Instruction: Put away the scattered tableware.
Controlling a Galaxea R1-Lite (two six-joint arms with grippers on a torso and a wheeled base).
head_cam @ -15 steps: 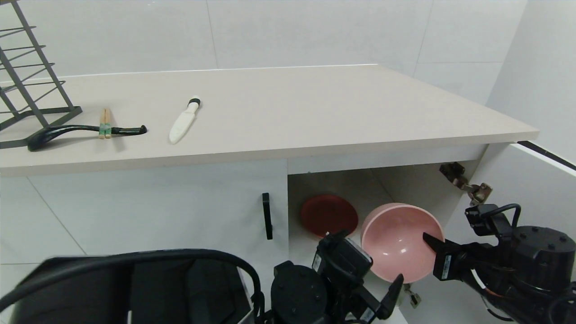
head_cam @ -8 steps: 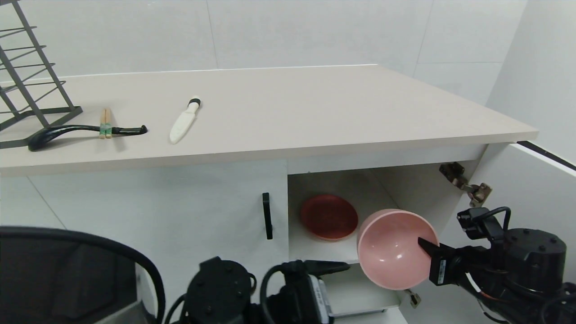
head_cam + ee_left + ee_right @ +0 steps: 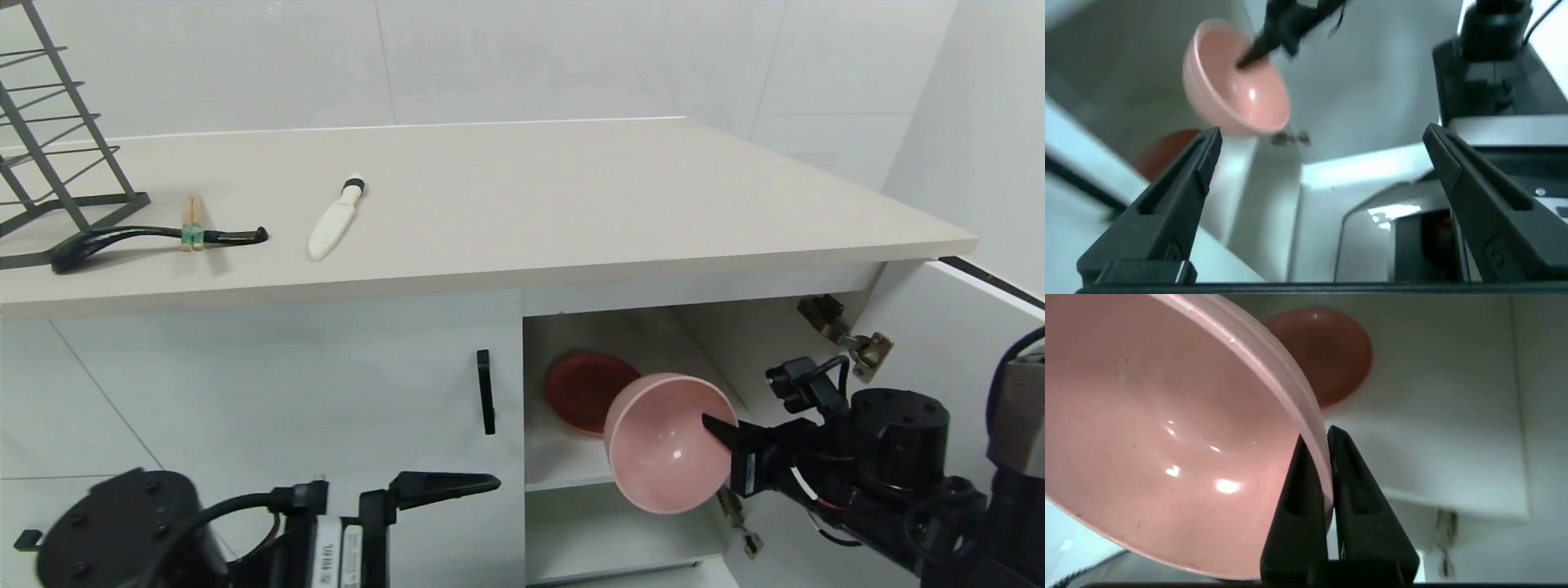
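The pink bowl (image 3: 665, 445), clamped at its rim in the right pincer (image 3: 712, 426), is gleaming smooth and glossy. The pincer's fingers (image 3: 1360, 506) are looking like matt black plastic. Just behind the pincer, the red plate (image 3: 581, 392) is showing a duller sheen. Above the pincer, the hinge (image 3: 849, 336) is glinting as bare metal; the table (image 3: 571, 196) is looking smooth and matt.

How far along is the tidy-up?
Done: the red plate sits on the cabinet shelf. In hand: the right gripper pinches the pink bowl by its rim, near that shelf. To do: black ladle, chopsticks and knife on the counter; left gripper open, empty.
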